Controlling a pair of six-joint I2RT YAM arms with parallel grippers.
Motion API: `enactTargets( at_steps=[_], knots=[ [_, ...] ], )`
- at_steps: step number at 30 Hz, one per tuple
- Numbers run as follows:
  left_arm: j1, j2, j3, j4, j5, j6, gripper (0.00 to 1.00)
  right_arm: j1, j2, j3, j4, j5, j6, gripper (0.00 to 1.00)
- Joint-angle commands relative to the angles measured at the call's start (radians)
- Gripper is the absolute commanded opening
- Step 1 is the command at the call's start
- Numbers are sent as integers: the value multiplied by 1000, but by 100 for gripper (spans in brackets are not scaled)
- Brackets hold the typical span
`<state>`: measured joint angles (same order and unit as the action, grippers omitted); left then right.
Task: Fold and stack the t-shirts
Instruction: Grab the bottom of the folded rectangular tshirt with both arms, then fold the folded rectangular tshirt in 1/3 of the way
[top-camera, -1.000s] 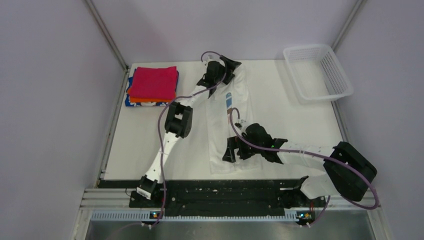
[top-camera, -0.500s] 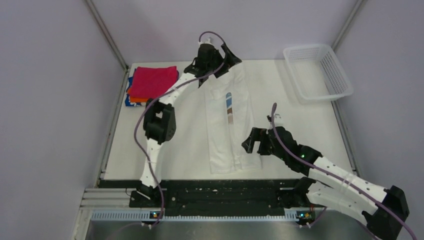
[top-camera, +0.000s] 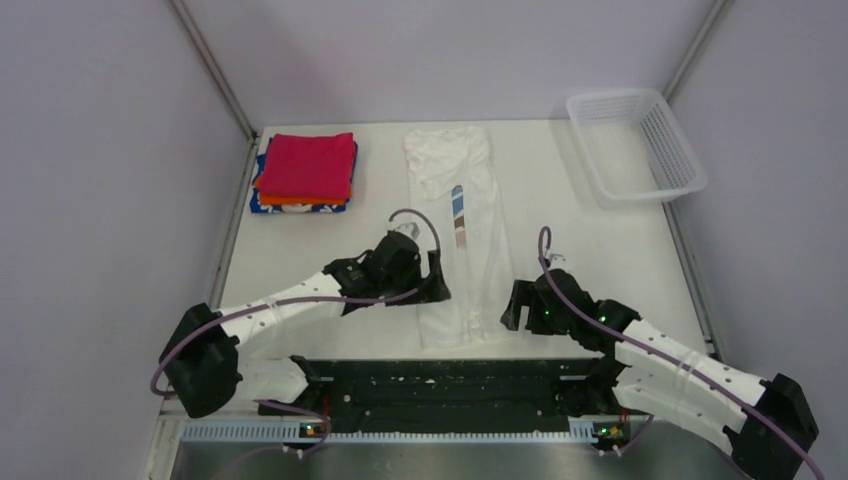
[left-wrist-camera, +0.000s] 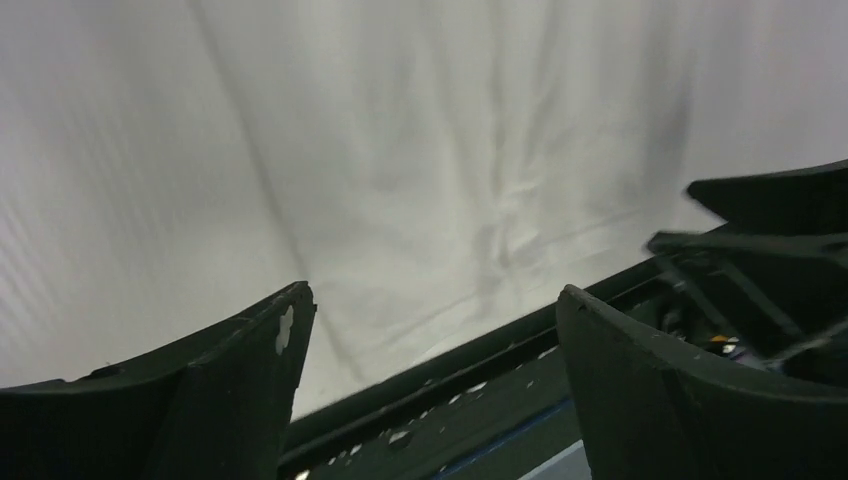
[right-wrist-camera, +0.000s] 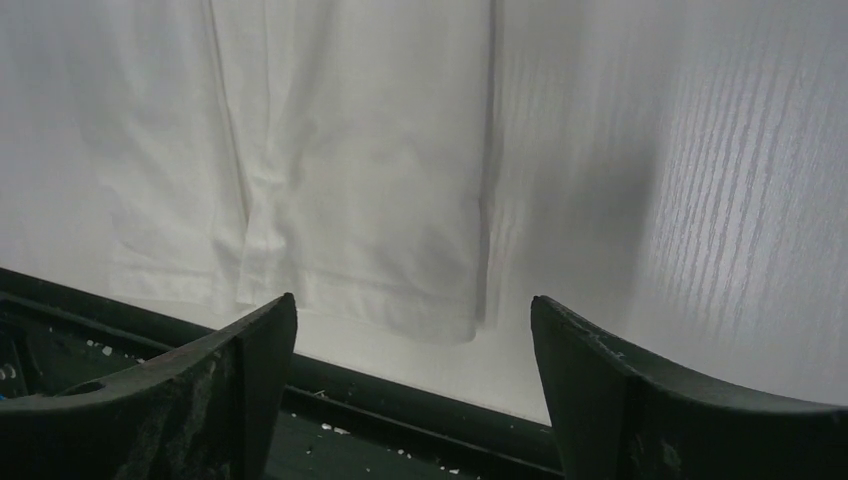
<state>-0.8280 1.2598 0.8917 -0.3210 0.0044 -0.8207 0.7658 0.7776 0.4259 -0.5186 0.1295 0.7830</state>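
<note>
At 10 o'clock the stack of folded t-shirts is done: magenta on top, orange and blue edges below; I cannot count its layers. The white t-shirt lies at the centre of the tabletop, folded lengthwise only; crosswise folds and stacking remain. I see left tool and right tool spread and empty, flanking its 6 o'clock hem.

The white table bore a lengthwise-folded white t-shirt, its hem between the left gripper and right gripper, a stack of folded t-shirts far beyond the left gripper, and a mesh basket far beyond the right gripper.
</note>
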Motion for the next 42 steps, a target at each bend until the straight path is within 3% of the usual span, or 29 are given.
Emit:
enactTargets(
  at_steps=[1, 6, 12, 20, 22, 27, 31, 34, 42],
  knots=[
    [-41, -45, -145, -97, 62, -120, 90, -13, 26, -17, 6, -20, 4, 80],
    [-89, -16, -235, -55, 132, -189, 73, -14, 48, -37, 27, -36, 10, 62],
    [-105, 64, -233, -70, 122, -193, 50, -14, 71, -48, 54, -45, 19, 56],
    [-105, 159, -220, -59, 132, -186, 35, -16, 99, -58, 77, -50, 31, 43],
    [-105, 171, -221, -47, 144, -187, 25, -16, 110, -59, 77, -48, 38, 35],
    [-112, 177, -217, -60, 160, -189, 0, -16, 128, -69, 74, -72, 60, 31],
    [-116, 159, -223, -80, 155, -199, 0, -16, 135, -67, 59, -93, 74, 22],
    [-125, 129, -227, -90, 151, -209, 0, -12, 113, -66, 40, -124, 71, 1],
    [-147, -2, -261, -114, 144, -228, 0, 23, -77, -118, 81, -230, 85, 0]
  ],
)
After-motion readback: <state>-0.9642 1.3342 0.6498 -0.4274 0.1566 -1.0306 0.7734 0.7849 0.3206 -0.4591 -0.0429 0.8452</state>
